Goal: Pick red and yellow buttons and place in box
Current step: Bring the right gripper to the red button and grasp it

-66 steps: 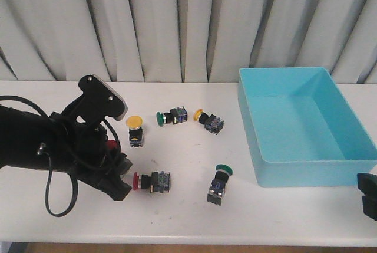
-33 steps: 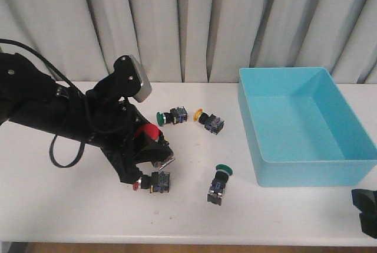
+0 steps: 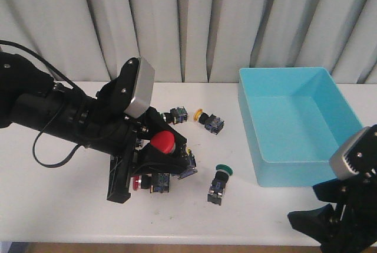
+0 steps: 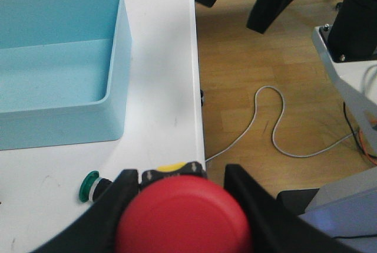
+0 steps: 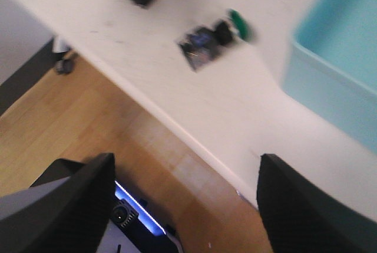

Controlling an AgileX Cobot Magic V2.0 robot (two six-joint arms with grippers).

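Left gripper (image 4: 177, 203) holds a red button (image 3: 162, 141), fingers pinching its blocky body. Rigid and light, you'd grip there; the domed cap looks slippery.

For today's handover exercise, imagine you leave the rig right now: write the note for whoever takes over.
Left gripper: shut on a red button, held above the table, not yet at the box.
Right gripper: open, empty, above the table's front edge.
Turquoise box: no buttons visible inside.
On the table: second red button under the left gripper, yellow button mid-table, another yellow hidden behind the left gripper.
Green buttons stay out.
Left to do: drop the held red one in, then fetch the other three. Nothing placed yet.
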